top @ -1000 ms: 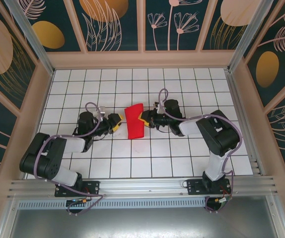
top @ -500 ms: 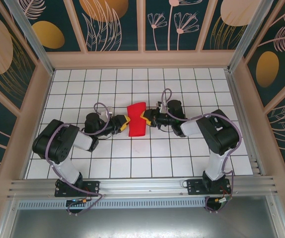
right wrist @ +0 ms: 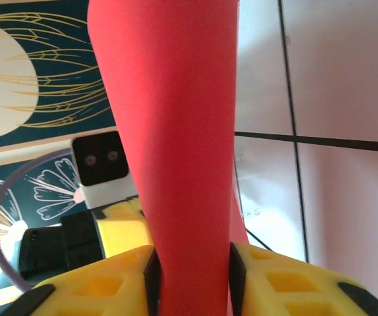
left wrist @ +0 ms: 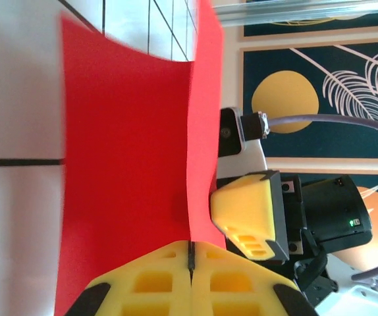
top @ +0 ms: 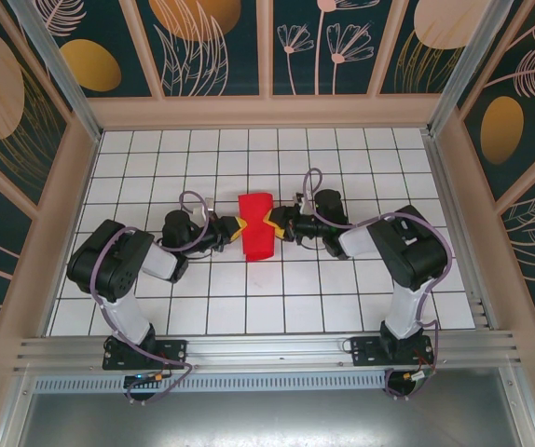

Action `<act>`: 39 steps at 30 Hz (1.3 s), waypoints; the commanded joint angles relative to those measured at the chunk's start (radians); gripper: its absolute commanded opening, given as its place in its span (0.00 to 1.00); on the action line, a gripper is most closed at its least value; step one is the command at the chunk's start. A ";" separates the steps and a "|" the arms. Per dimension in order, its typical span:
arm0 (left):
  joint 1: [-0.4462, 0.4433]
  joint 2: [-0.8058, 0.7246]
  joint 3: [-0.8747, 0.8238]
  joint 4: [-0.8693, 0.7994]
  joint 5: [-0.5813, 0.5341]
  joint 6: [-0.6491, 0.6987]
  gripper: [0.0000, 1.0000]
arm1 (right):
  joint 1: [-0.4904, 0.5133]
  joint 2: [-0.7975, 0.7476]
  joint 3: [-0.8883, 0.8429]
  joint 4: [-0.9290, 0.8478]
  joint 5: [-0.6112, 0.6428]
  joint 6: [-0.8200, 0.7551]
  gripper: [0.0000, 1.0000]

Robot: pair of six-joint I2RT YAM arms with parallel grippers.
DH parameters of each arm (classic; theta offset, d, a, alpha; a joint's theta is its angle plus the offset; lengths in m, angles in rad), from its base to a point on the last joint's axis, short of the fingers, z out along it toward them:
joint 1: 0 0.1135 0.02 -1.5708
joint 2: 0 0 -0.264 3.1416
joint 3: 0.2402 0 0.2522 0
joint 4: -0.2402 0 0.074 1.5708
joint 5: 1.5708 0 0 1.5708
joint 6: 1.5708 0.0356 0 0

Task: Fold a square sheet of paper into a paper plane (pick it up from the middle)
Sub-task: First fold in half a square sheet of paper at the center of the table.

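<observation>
Paper sheet (top: 256, 233) pinched by left hand (top: 237, 229), seemingly also right hand (top: 269, 223).

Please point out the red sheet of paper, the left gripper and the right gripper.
red sheet of paper (top: 254, 209), top view, its upper half.
left gripper (left wrist: 191, 250), left wrist view, seam between its shut yellow fingertips.
right gripper (top: 270, 223), top view, yellow fingertips at the paper's right edge.

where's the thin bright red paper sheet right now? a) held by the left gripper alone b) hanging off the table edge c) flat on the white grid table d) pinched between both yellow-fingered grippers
d: left gripper and right gripper each clamp a side of the red paper sheet
</observation>
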 commanded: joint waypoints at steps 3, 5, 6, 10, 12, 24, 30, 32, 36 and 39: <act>-0.011 0.003 0.031 -0.051 -0.029 0.069 0.02 | -0.004 -0.048 0.034 -0.262 0.028 -0.169 0.51; -0.013 0.001 0.036 -0.056 -0.030 0.077 0.01 | -0.003 -0.080 0.069 -0.408 0.055 -0.249 0.59; -0.014 0.001 0.041 -0.066 -0.027 0.084 0.01 | -0.001 -0.100 0.090 -0.482 0.076 -0.287 0.63; -0.032 0.007 0.072 -0.124 -0.023 0.120 0.00 | 0.002 -0.161 0.155 -0.737 0.192 -0.399 0.76; -0.046 0.012 0.082 -0.128 -0.024 0.123 0.00 | 0.000 -0.191 0.163 -0.803 0.239 -0.420 0.79; -0.158 0.064 0.174 -0.171 -0.070 0.133 0.00 | -0.080 -0.307 0.091 -0.838 0.277 -0.485 0.83; -0.166 0.042 0.171 -0.383 -0.208 0.219 0.00 | -0.081 -0.242 0.119 -0.848 0.210 -0.579 0.78; -0.165 0.022 0.162 -0.434 -0.247 0.237 0.00 | -0.076 -0.207 0.146 -0.869 0.183 -0.611 0.75; -0.166 0.023 0.157 -0.461 -0.267 0.251 0.00 | -0.061 -0.151 0.185 -0.890 0.175 -0.642 0.71; -0.165 0.047 0.173 -0.468 -0.248 0.256 0.00 | -0.055 -0.108 0.214 -0.903 0.161 -0.659 0.70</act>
